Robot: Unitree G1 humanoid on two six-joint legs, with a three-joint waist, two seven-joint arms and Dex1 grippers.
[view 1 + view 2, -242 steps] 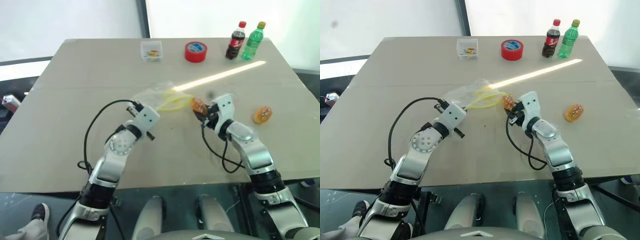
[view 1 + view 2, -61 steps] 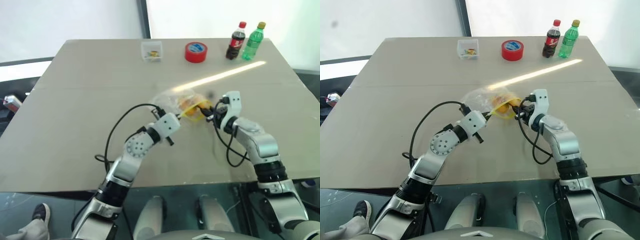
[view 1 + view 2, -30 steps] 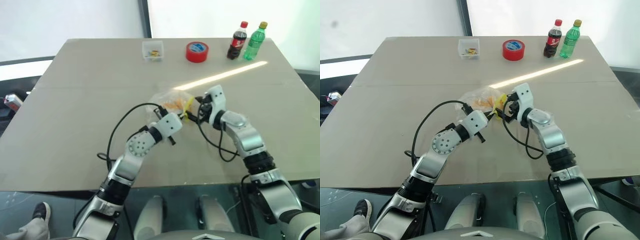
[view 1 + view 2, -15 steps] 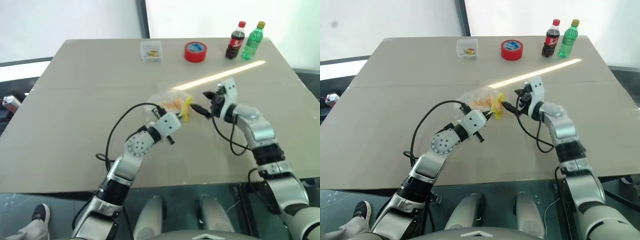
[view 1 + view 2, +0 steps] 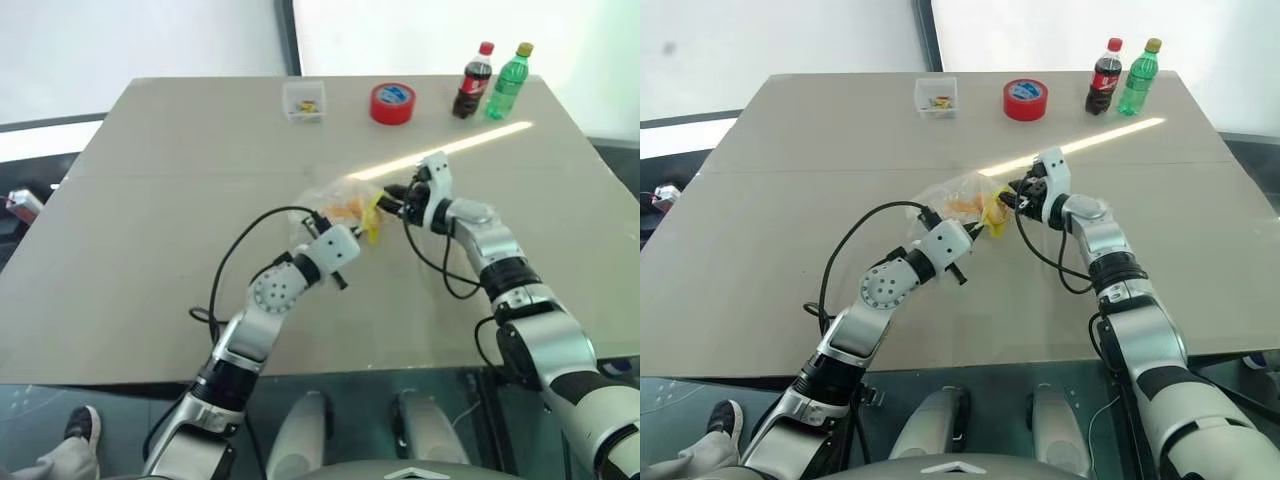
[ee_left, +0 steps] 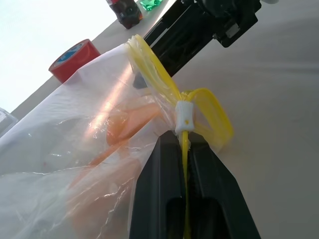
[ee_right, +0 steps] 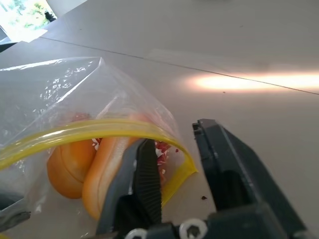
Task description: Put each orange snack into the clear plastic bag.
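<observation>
The orange snacks (image 7: 82,172) lie inside the clear plastic bag (image 6: 75,149), two orange ovals side by side behind the crinkled film; their speckled markings are blurred by the plastic, and the lower parts are cut off behind the right end effector's fingers in the right wrist view. The bag sits between the two end effectors, about mid-tabletop (image 5: 150,200). The left end effector (image 6: 185,149) is closed on the bag's yellow strip (image 6: 154,74) just by the white slider, the bag bulging out past its fingertips. The right end effector (image 7: 172,149) is at the bag's mouth from the opposite side: one black finger lies against the yellow strip with the snacks just beyond it, the other stands apart over bare tabletop, so its fingers are partly spread and whether it grips the strip cannot be told. Well beyond the end effectors, along the far edge, stand a small clear box (image 5: 303,101), a red tape roll (image 5: 392,103), a cola bottle (image 5: 471,80) and a green bottle (image 5: 506,82). A bright streak of light (image 5: 450,150) crosses the tabletop just past the right end effector.
</observation>
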